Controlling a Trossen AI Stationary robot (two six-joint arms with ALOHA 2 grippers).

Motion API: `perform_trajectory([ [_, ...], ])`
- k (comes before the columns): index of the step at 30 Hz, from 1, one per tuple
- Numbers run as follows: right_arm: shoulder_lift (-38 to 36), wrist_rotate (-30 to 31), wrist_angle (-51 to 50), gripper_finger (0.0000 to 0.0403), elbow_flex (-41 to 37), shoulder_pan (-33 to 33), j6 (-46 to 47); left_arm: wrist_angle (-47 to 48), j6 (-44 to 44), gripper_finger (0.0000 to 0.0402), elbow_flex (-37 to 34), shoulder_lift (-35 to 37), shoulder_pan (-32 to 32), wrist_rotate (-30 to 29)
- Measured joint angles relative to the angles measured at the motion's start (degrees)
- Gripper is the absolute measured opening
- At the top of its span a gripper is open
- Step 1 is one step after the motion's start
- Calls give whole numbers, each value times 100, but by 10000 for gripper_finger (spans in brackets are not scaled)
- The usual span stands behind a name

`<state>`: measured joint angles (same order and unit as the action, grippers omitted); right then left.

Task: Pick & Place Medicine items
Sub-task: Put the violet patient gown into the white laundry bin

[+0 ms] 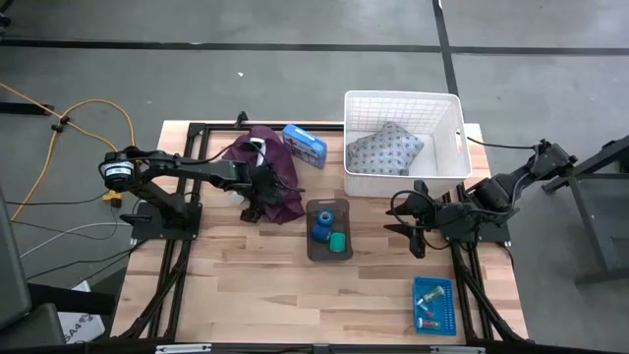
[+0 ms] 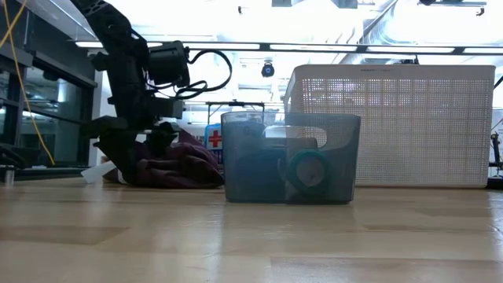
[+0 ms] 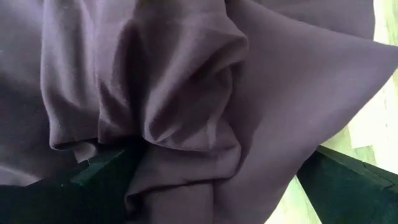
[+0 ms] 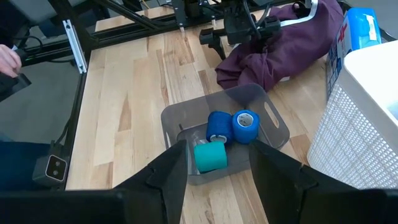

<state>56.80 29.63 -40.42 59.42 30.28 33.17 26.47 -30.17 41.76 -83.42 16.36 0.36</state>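
High view. The left tool (image 1: 257,202) sits down on the maroon garment (image 1: 265,169) near the table's (image 1: 246,285) far-left area. The right tool (image 1: 411,218) hovers just right of the grey bin (image 1: 327,230) at mid-table, its fingers partly open and empty. In the bin lie two blue rolls (image 1: 322,224) and a green roll (image 1: 338,242). A blue tray (image 1: 432,305) near the front-right corner holds tiny pale and pinkish pieces. The white basket (image 1: 403,145) at the far edge contains the grey patterned cloth (image 1: 384,149); a blue box (image 1: 305,145) lies left of it.

Low view. The left arm (image 2: 130,71) drops onto the garment (image 2: 177,167). The green roll (image 2: 308,170) shows through the bin wall (image 2: 291,157), resting on the bin floor.

Left wrist view. Maroon folds (image 3: 186,106) fill everything. The fingers (image 3: 93,180) are parted, with fabric bunched between them; I cannot tell whether they have actually closed on it.

Right wrist view. The right tool's fingers (image 4: 168,174) stand apart over the bin's near rim (image 4: 273,127). The blue rolls (image 4: 231,126) touch each other, and the green roll (image 4: 211,155) lies against them.

Risks, as I judge them: the rolls are round and packed tightly, so a descending finger could nudge one aside or pinch two together. A finger may also strike the bin's rim and shove the light bin. Any garment lifted on the left could drag towards the bin.
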Motion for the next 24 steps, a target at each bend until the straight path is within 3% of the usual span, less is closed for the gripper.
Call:
perform_trajectory([
  [9,0,-2,1,160,-1,-2,-1,13,-233,368,0,-2,-94,-106],
  [24,-1,-2,0,160,0,0,-1,-9,338,233,2,-2,-169,-587],
])
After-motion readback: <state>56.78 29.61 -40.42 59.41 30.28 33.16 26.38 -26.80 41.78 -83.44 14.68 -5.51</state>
